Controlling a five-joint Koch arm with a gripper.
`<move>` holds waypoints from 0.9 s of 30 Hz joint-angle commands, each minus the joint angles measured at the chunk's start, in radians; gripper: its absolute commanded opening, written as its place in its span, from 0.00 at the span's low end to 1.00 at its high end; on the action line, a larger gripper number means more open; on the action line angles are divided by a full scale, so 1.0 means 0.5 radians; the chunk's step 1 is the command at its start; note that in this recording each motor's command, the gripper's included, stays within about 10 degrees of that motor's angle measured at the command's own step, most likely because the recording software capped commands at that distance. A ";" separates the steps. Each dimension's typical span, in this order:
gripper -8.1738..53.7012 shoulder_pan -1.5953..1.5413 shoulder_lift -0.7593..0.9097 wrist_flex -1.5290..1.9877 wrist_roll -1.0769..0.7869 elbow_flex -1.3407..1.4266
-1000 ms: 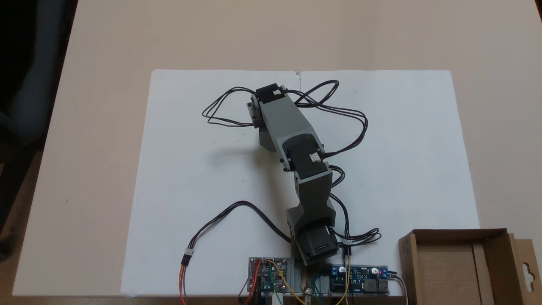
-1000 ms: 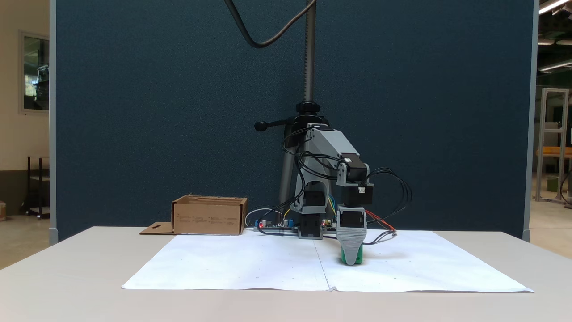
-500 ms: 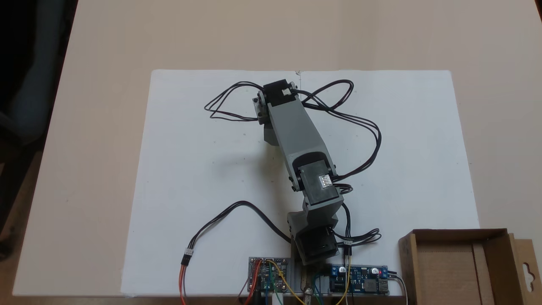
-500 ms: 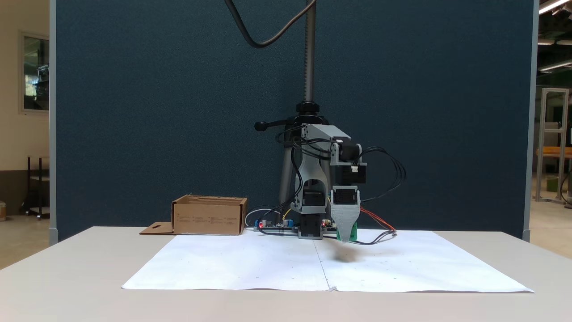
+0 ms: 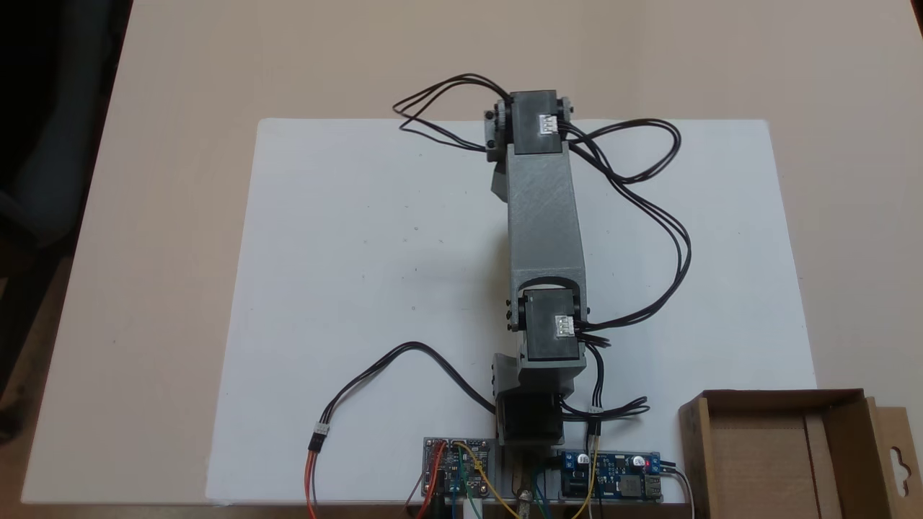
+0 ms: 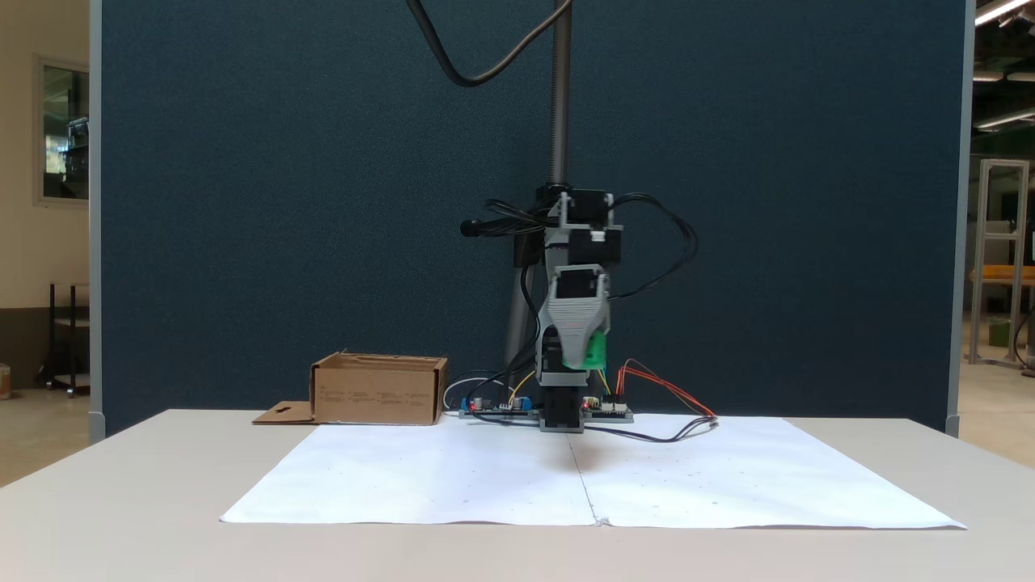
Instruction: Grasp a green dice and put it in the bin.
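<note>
Seen from the front in a fixed view, the gripper [image 6: 584,364] hangs well above the white paper sheet [image 6: 453,477], pointing down, with its grey ribbed jaw facing the camera and the green dice [image 6: 596,351] pinched behind it, a strip of green showing at the jaw's right edge. The dice is clear of the paper, held in the air in front of the arm's base [image 6: 562,408]. The bin [image 6: 378,390], a brown cardboard box, stands on the table [image 6: 121,485] well to the left of the arm in that view, just off the paper's far corner, with its flap [image 6: 283,413] lying flat on the tabletop beside it. In the fixed view from above, the grey arm [image 5: 544,223] stretches straight up the picture from its base near the bottom edge, its far black motor [image 5: 533,131] over the paper's top edge, and the gripper and dice are hidden beneath it. There the bin [image 5: 836,404] sits in the bottom right corner, open side up, its hang-hole flap [image 5: 898,450] at the right. Black cables [image 5: 642,202] loop off the arm's right side, and two small circuit boards [image 5: 458,465] sit either side of the base.
</note>
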 commanded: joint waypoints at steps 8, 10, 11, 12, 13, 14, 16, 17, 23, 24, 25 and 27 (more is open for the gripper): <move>0.32 0.733 0.080 0.034 -0.543 -0.288; 0.32 0.933 0.104 0.034 -0.641 -0.304; 0.32 1.012 0.126 0.031 -0.687 -0.310; 0.32 1.095 0.126 0.034 -0.724 -0.325; 0.32 1.181 0.126 0.034 -0.755 -0.344; 0.32 1.258 0.129 0.034 -0.798 -0.353; 0.32 1.500 0.135 0.058 -0.865 -0.368; 0.32 1.617 0.138 0.074 -0.874 -0.368; 0.32 2.040 0.175 0.156 -0.887 -0.368; 0.32 2.120 0.175 0.175 -0.887 -0.365; 0.32 2.197 0.172 0.184 -0.887 -0.365; 0.32 2.350 0.169 0.190 -0.893 -0.365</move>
